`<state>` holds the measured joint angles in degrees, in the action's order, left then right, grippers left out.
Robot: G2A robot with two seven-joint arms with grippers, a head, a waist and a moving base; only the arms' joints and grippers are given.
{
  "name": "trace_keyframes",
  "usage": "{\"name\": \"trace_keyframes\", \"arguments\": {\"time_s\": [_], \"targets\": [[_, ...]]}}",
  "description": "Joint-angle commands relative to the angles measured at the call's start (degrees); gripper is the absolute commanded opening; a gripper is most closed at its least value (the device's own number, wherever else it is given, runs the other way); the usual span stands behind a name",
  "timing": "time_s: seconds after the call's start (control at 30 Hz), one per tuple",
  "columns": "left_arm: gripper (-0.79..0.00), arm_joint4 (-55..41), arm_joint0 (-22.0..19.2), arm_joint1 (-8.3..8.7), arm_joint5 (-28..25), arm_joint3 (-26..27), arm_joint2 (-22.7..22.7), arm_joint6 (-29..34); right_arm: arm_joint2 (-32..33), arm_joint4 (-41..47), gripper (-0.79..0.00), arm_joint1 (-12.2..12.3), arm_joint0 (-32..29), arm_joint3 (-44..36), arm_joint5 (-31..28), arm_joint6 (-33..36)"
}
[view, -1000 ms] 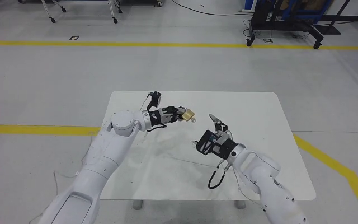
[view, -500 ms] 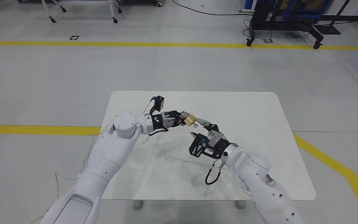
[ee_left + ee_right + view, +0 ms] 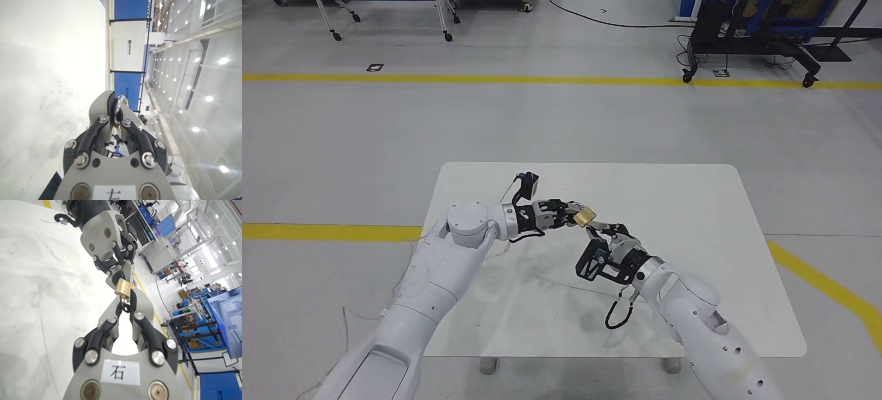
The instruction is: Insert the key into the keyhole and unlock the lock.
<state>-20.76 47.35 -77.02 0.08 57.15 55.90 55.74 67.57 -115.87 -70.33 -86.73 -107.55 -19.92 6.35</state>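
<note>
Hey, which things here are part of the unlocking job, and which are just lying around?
In the job:
padlock, held in the left gripper
key, held in the right gripper

Just around:
white table
yellow floor line
black wheeled frame on the floor behind

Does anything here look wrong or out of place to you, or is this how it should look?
Nothing stands out. The left gripper holds the brass lock in the air above the table, and the right gripper holds the key at its underside. Only faint smudges mark the table.
</note>
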Motion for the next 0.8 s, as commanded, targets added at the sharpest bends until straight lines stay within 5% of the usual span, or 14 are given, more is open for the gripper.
{"name": "trace_keyframes", "arguments": {"time_s": [0.0,0.4,0.47,0.53,0.57,0.6,0.7,0.77], "targets": [[-0.785,0.11,-0.05,0.01,-0.01,-0.02,-0.01,0.09,0.07,0.66,-0.785,-0.01,-0.08,0.16,0.15,-0.07],[-0.785,1.19,-0.04,0.11,-1.54,0.57,-0.22,0.85,2.86,10.48,-0.782,0.17,0.22,1.77,-3.19,-2.02],[-0.785,1.09,-0.04,0.11,-1.56,0.55,-0.21,0.96,2.86,10.26,-0.548,0.25,0.11,1.66,-3.45,-2.22],[-0.785,1.05,-0.08,0.10,-1.49,0.52,-0.24,1.13,2.92,10.21,-0.397,0.34,-0.18,1.42,-3.58,-2.72],[-0.785,0.94,-0.08,0.10,-1.42,0.46,-0.23,1.14,3.07,10.15,-0.237,0.40,-0.29,1.35,-3.71,-2.95],[-0.785,0.83,-0.08,0.09,-1.42,0.45,-0.24,1.22,3.30,10.26,-0.203,0.46,-0.43,1.29,-3.76,-3.19],[-0.785,0.54,-0.10,0.07,-1.34,0.35,-0.17,1.22,4.08,10.49,-0.249,0.69,-1.07,0.89,-4.20,-4.18],[-0.785,0.45,-0.13,0.09,-1.28,0.27,-0.11,1.26,4.67,10.67,-0.394,0.86,-1.74,0.35,-4.49,-4.74]]}}
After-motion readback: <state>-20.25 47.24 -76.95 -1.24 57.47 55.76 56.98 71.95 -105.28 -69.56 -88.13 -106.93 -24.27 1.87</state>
